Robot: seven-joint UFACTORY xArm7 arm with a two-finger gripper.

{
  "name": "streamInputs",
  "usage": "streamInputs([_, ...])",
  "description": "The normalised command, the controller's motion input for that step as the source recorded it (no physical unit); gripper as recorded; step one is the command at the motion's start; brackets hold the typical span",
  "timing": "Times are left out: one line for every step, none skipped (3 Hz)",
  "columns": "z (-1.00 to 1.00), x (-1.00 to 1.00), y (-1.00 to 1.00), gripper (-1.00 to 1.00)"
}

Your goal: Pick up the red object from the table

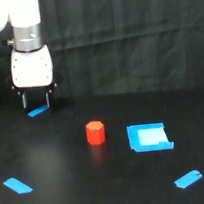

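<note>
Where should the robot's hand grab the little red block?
Probably from straight above, closing the hand on two opposite flat sides of the red block. It stands upright on the table, six-sided, with free space all around.

Dark wrinkled fabric backdrop (129, 32) hangs behind claw (36, 101), spans full width, vertical folds faintly visible. Black matte worktop (72, 188) stretches below and ahead of claw, meets backdrop just behind it. Soft overhead light, dull sheen on worktop surface. No windows visible.
</note>
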Motion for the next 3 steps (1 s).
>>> streamInputs([-0.32,0.51,-0.14,1.00])
streamInputs([-0.48,0.83,-0.37,1.00])
streamInputs([-0.54,1.00,-0.79,1.00])
